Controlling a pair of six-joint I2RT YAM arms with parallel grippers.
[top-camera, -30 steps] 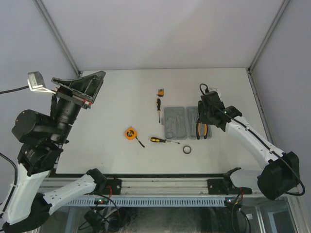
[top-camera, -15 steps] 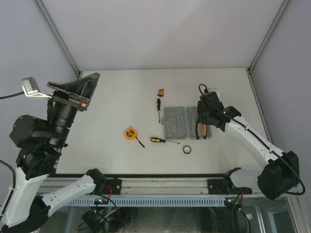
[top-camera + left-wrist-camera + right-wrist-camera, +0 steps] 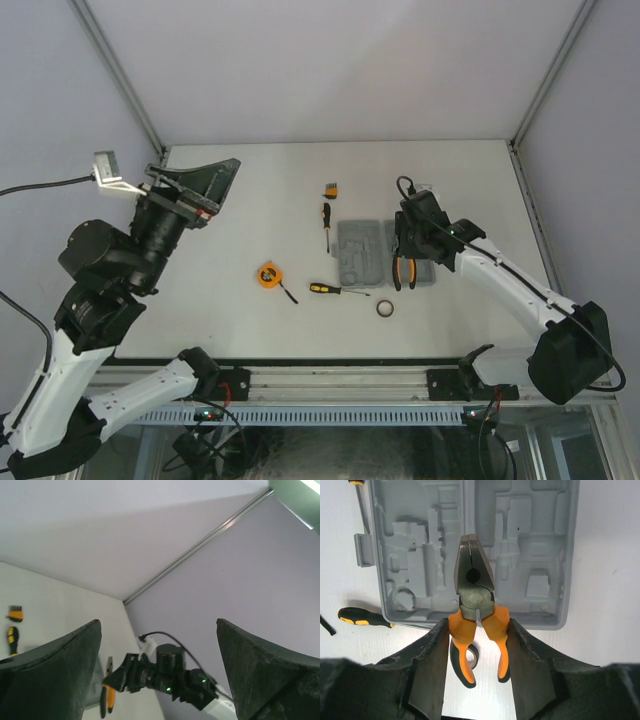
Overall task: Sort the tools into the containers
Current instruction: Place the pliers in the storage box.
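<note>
Our right hand (image 3: 479, 632) clamps pliers (image 3: 476, 595) by orange handles, nose pointing over open case (image 3: 540, 540), handles past near rim; we judge it lines tool with moulded recess. Contact with case unclear. Our left hand (image 3: 157, 630) wide, empty, raised off counter (image 3: 240, 200), out of way. Tape measure (image 3: 267, 274), ring (image 3: 385, 308), block (image 3: 331, 188), both screwdrivers (image 3: 338, 289) loose on counter around case.

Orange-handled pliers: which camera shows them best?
Right wrist: the orange-handled pliers fill the frame, handles between the jaws of the right gripper, over the open grey plastic tool case. Top external shows them small; left wrist, only a distant sliver.
</note>
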